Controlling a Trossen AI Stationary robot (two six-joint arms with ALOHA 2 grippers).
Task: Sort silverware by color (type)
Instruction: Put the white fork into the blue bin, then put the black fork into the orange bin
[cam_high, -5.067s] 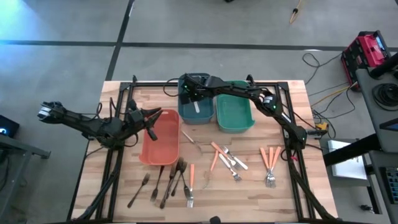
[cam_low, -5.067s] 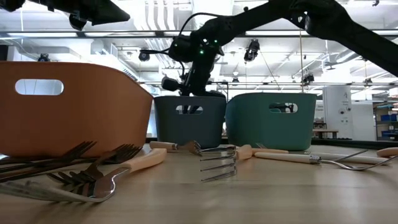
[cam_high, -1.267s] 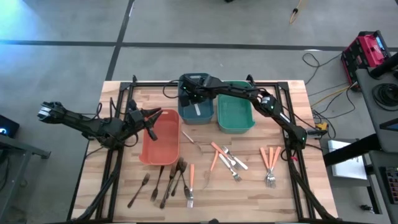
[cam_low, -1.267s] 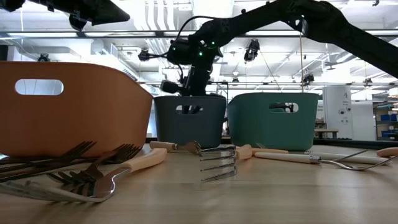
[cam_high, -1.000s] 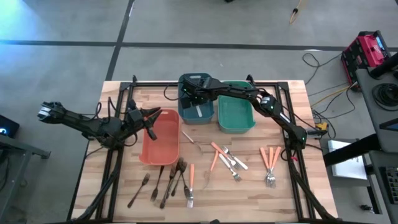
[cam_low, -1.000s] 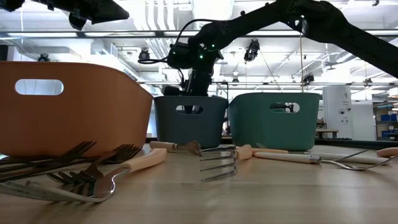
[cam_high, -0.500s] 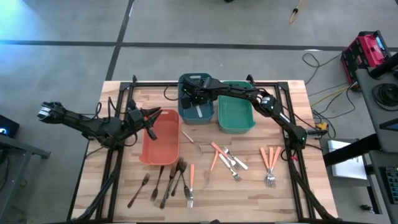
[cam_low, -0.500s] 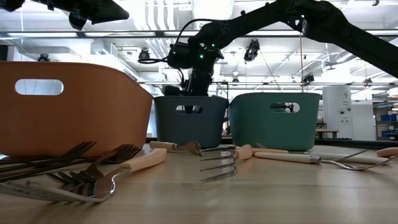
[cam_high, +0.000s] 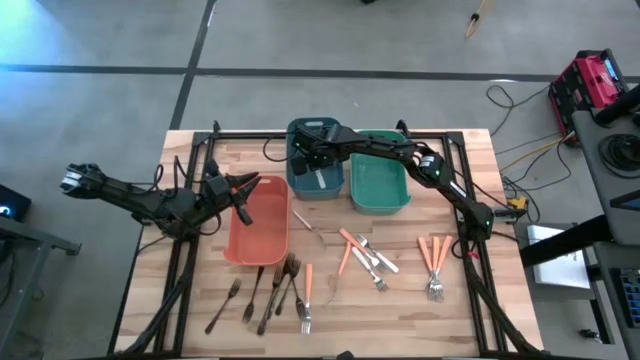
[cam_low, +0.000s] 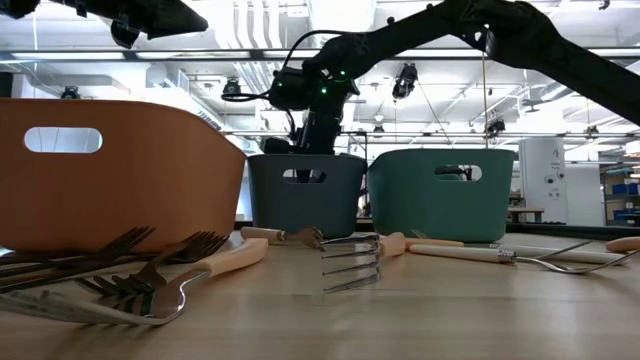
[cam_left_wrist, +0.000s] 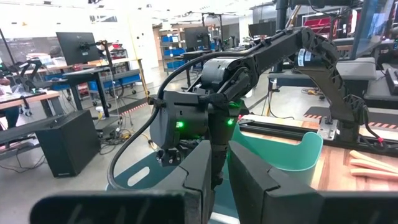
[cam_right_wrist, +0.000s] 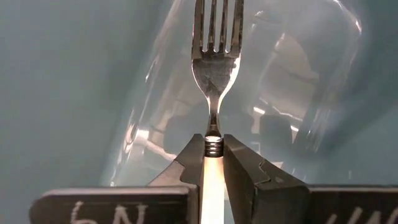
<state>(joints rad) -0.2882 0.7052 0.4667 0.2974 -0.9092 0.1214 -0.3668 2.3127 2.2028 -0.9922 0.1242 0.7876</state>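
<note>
Grey concrete floor (cam_high: 100, 40), workshop desks (cam_left_wrist: 37, 106)

A lab — desks (cam_left_wrist: 37, 102), monitors (cam_left_wrist: 78, 45), ceiling strip lights (cam_low: 260, 25).

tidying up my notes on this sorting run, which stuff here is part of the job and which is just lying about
Part of the job:
- silver fork held by the right gripper inside the blue bin
- dark forks
- orange-handled utensils
- salmon bin
- green bin

Lying about:
- red case on the floor
- floor cables
</note>
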